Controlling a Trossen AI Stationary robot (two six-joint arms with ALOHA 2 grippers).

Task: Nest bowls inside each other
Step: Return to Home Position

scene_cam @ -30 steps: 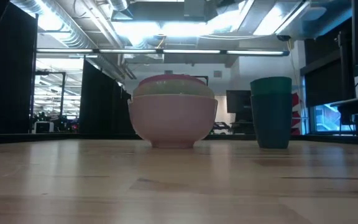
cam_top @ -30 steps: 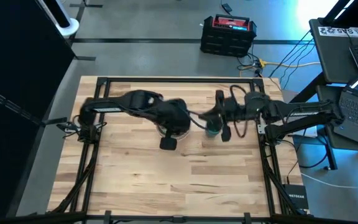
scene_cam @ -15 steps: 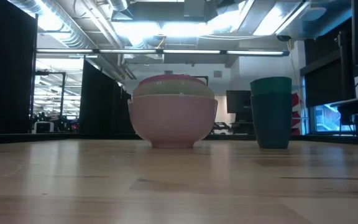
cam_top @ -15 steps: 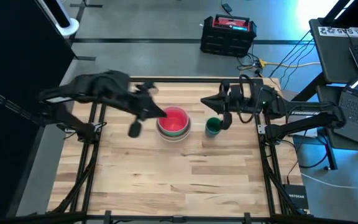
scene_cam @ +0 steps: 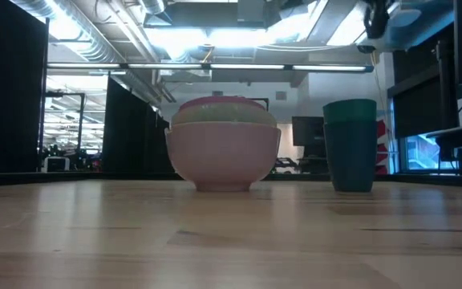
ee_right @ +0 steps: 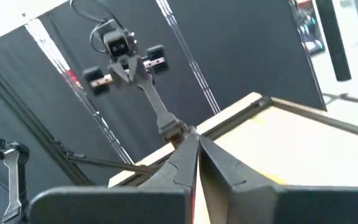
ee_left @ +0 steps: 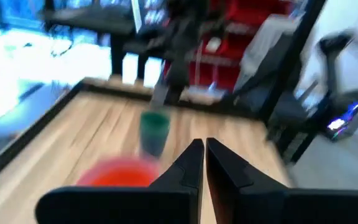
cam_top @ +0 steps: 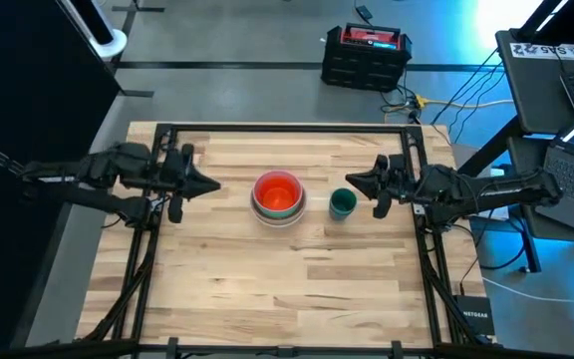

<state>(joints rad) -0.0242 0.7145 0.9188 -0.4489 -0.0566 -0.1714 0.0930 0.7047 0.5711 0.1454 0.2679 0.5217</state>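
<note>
Left pincer [cam_top: 207, 184] clenched, holding nothing, over the left part of the tabletop [cam_top: 297, 279], tips pointing toward the bowls [cam_top: 278, 195]. Right pincer [cam_top: 355, 180] also clenched and empty, right of centre, near the teal cup [cam_top: 342, 202]. Bowls nested in one stack at mid-frame in the high view, red-orange innermost with a green rim around it. Teal cup stands just right of the stack, apart from it.

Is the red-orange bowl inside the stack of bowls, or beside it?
Inside. From above, the red-orange bowl sits within the other rims; the low view shows one upright stack.
</note>
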